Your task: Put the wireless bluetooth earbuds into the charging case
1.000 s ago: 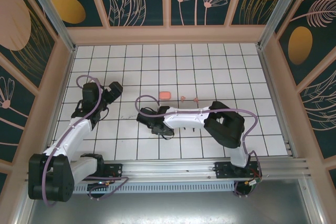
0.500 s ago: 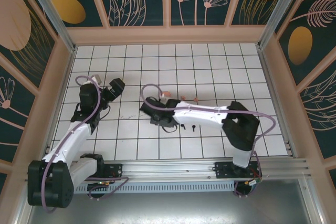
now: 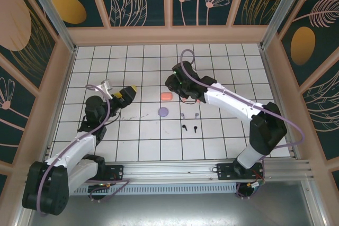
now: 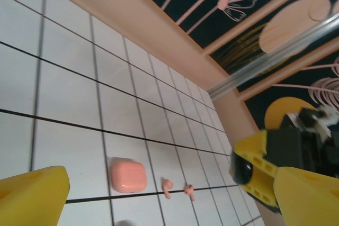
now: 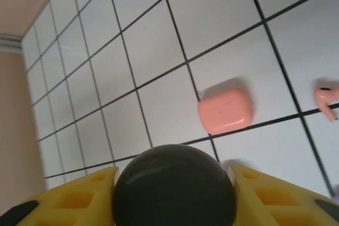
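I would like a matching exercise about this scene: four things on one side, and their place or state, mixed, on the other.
1 pink case
2 black round case
3 left claw
4 black earbuds

A wide open, empty
B gripped by the right claw
C beside the pink earbuds
D nearest the arm bases

Pairs: 1-C, 2-B, 3-A, 4-D
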Controlling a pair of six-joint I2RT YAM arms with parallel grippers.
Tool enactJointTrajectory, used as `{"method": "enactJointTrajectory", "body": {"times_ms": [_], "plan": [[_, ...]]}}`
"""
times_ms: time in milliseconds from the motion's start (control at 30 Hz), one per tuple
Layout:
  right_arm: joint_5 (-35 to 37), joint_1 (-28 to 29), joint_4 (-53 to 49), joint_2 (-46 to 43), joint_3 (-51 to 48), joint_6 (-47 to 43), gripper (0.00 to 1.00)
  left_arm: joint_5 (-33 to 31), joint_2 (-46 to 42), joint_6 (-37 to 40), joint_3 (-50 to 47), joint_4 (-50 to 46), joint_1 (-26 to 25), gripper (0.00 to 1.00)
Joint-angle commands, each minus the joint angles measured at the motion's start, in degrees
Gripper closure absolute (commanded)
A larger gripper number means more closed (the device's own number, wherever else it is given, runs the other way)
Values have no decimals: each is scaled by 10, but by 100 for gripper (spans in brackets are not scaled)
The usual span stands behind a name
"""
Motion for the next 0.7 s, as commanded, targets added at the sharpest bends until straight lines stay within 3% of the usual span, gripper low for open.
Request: {"method": "enactJointTrajectory", "body": {"times_ms": [0,300,667], "plan": [[-28,-4,47,-16,-15,46,63,-10,30,15,-3,86,-44,2],[-22,2,84,-17,-31,135,63,-34,174,63,60,167,-145,9],[-11,14,81,8,-13,166,63,-27,275,70,94,248,-185,32]]}}
